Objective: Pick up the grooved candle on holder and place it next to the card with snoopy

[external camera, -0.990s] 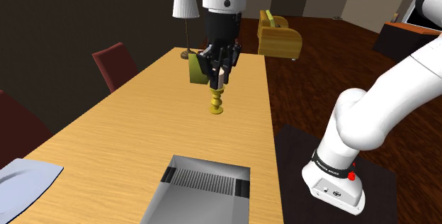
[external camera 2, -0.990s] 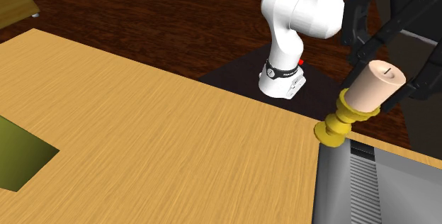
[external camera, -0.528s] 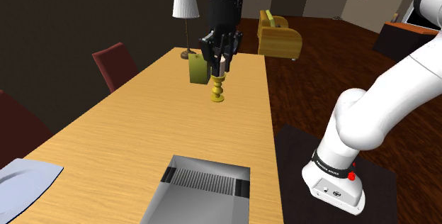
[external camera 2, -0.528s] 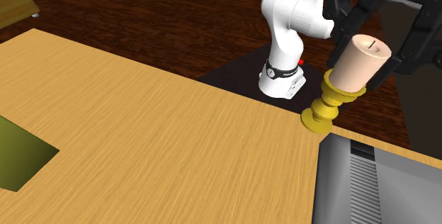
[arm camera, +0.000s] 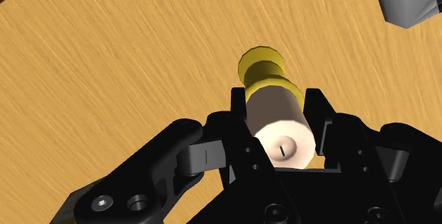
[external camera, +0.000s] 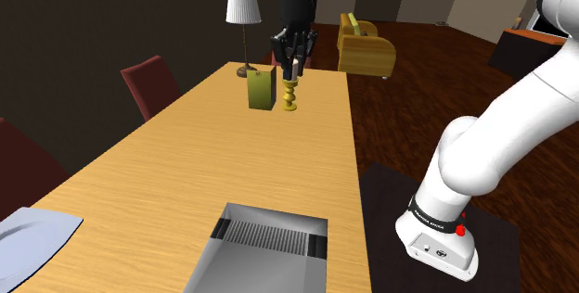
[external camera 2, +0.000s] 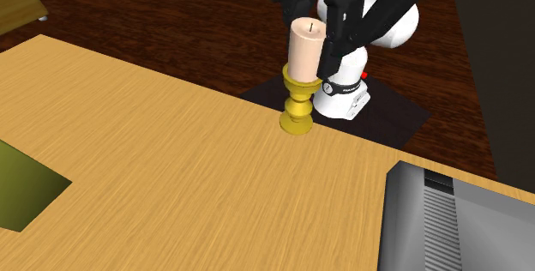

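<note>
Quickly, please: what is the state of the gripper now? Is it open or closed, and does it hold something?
Gripper: closed, holding the pale candle that stands on its yellow holder.

We log the candle (external camera: pixel 290 96) held above the desk, still well short of the card (external camera: pixel 261 88), on its shoulder-view right; lamp (external camera: pixel 243 2) behind.

The gripper (external camera: pixel 293 57) clasps the candle (external camera: pixel 290 97) from above. The candle is upright, still a good way from the olive card (external camera: pixel 261 89) on the table (external camera: pixel 186 171).
</note>
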Robot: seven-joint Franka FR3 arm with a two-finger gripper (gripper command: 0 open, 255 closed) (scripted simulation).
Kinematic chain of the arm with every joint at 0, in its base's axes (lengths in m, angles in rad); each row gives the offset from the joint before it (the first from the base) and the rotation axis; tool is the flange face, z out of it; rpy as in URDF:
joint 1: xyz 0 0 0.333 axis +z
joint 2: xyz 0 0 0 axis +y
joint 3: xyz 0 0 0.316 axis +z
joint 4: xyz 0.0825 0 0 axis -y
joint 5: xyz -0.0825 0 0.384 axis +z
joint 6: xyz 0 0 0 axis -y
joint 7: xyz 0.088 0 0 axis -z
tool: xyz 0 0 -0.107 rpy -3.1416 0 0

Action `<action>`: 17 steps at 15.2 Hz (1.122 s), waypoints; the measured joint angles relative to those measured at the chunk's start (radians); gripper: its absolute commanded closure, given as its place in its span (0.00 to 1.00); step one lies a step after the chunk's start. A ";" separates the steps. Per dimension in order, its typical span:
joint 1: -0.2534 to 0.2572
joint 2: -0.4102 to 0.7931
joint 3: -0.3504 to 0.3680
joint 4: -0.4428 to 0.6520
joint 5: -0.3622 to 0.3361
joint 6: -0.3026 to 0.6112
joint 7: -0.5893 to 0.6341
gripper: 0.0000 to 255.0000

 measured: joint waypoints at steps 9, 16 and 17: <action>-0.077 0.127 -0.133 0.103 -0.063 0.013 -0.196 1.00; -0.135 0.263 -0.219 0.239 -0.089 0.009 -0.335 1.00; -0.143 0.285 -0.229 0.261 -0.091 0.008 -0.352 1.00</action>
